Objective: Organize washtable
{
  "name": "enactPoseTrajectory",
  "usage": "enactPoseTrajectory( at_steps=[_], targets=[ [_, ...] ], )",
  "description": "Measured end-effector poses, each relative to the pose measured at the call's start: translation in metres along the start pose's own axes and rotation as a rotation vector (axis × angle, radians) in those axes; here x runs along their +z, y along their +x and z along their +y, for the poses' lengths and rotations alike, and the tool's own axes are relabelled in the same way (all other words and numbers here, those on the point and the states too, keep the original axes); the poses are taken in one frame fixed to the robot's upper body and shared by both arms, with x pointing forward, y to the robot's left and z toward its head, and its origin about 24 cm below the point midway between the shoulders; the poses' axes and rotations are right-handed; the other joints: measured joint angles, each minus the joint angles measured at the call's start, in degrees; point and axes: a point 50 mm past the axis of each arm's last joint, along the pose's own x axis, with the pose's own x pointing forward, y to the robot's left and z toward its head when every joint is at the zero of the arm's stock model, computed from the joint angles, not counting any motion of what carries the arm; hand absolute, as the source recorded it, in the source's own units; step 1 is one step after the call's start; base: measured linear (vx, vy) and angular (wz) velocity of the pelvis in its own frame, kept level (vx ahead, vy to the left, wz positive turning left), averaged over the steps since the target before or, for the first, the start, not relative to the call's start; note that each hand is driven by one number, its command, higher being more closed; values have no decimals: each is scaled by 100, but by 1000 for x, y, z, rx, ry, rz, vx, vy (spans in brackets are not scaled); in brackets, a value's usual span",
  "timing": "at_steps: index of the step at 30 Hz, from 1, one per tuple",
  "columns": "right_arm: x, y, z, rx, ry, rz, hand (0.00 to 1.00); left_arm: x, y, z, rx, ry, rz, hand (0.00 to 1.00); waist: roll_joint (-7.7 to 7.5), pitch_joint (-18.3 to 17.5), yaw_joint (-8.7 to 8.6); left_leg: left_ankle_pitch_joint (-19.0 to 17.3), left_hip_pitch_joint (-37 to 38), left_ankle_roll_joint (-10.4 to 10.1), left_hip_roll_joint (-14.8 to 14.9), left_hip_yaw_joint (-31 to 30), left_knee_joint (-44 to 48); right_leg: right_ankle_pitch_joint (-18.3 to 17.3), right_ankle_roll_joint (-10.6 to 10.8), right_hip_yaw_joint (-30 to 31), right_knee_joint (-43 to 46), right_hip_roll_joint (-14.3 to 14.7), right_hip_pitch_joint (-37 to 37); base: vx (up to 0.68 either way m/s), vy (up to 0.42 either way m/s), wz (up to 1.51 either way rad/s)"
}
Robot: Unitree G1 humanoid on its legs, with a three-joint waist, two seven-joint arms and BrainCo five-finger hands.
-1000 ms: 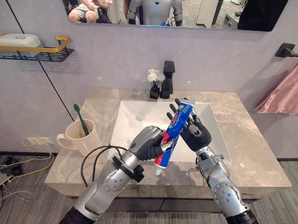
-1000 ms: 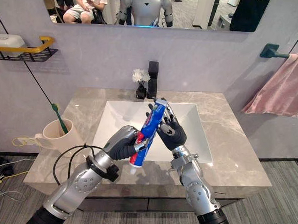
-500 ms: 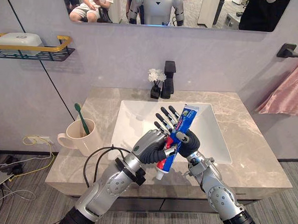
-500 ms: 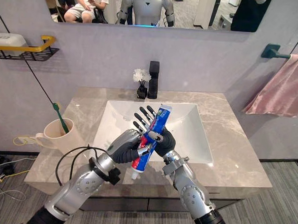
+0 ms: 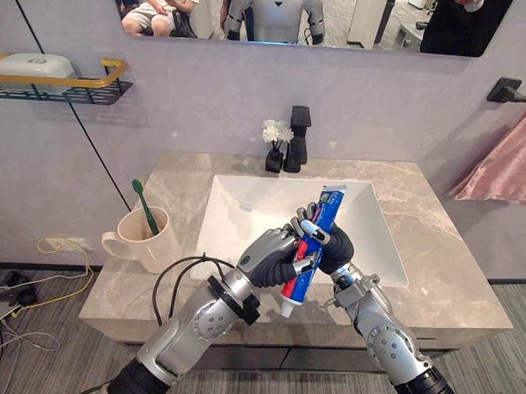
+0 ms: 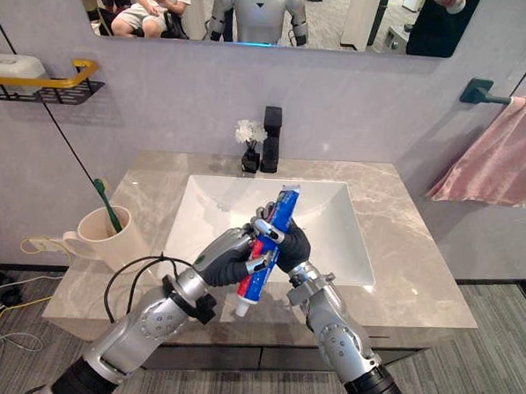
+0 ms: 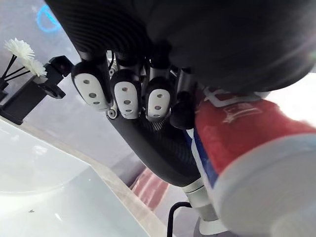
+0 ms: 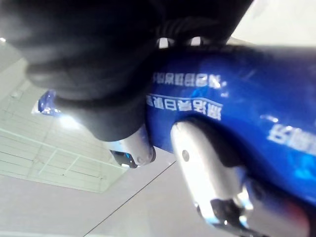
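One toothpaste tube [image 5: 326,209], one toothbrush [image 5: 143,207], one mug [image 5: 148,242], one faucet [image 5: 297,139], one towel [image 5: 510,168].

Item 1: blue-and-red plastic toothpaste tube [image 5: 326,207] with a white cap [image 5: 287,309]. Tilted, cap lowermost, flat crimped end uppermost. It is clasped between the left hand [image 5: 273,255] and the right hand [image 5: 335,247] above the front of the white basin [image 5: 245,205].

Item 2: cream ceramic mug [image 5: 146,239], upright on the grey marble counter [image 5: 419,249], left of the basin.

Item 3: green toothbrush [image 5: 143,210], standing slanted in the mug.
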Motion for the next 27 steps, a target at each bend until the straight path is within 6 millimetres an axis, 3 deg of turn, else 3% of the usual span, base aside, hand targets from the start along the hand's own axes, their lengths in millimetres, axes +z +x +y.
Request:
enactPoseTrajectory(
  at_steps=[3,4,16,22,27],
  targets=[
    [2,0,-1,-4,-7,-7,100,0,0,-1,2,-4,1,100,0,0,2,74,53,-8,3,7,-132,4,-7,-5,-4,13,-15,0,0,0],
    [2,0,-1,-5,-11,-8,100,-1,0,-1,3,-5,1,0,1,-1,4,92,58,-13,7,14,-157,4,-8,-5,-5,19,-25,0,0,0],
    [8,9,6,23,-26,-56,100,-6,-9,5,94,-31,49,0,10,-14,7,216,120,-39,19,-5,-323,9,-14,-6,-3,58,-46,0,1,1],
    [26,14,18,60,-30,-173,100,1,-20,45,303,43,45,0,20,-17,38,222,146,-38,19,-39,-342,3,-18,-101,-5,46,18,-18,8,7],
    [36,12,15,45,-49,-222,100,10,-39,80,507,100,38,0,37,-27,144,243,157,-37,11,-61,-368,-27,-59,-168,-5,34,38,-7,10,5]
  ],
)
